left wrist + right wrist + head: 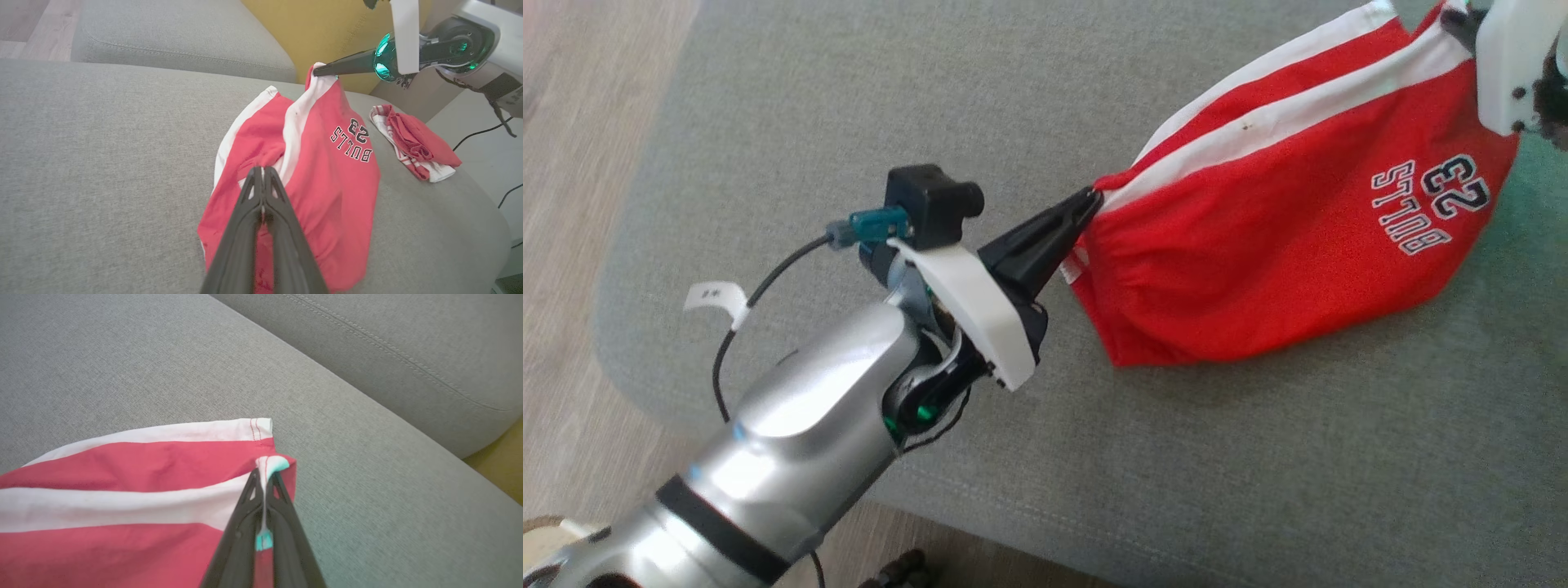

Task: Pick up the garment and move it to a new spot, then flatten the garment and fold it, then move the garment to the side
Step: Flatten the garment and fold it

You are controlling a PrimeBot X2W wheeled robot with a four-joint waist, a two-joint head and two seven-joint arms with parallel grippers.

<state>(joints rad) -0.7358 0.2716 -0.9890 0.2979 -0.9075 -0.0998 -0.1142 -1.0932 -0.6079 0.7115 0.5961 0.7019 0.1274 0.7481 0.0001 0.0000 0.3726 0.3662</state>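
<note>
The garment (1282, 245) is a pair of red shorts with white side stripes and "BULLS 23" lettering, hanging stretched between both grippers above the grey sofa seat. My left gripper (1090, 198) is shut on one corner of its white stripe, also seen in the left wrist view as the gripper (261, 171) pinching the garment (327, 171). My right gripper (1462, 20) at the top right is shut on the opposite corner; in the right wrist view this gripper (265, 473) clamps the hem of the garment (122, 486). The garment's lower part sags onto the cushion.
The grey sofa seat (1217, 457) spreads wide below and left of the garment. A second red and white cloth (412, 141) lies crumpled near the seat's edge. A back cushion (408, 343) rises behind, a yellow cushion (318, 28) beyond, wooden floor (572, 245) at left.
</note>
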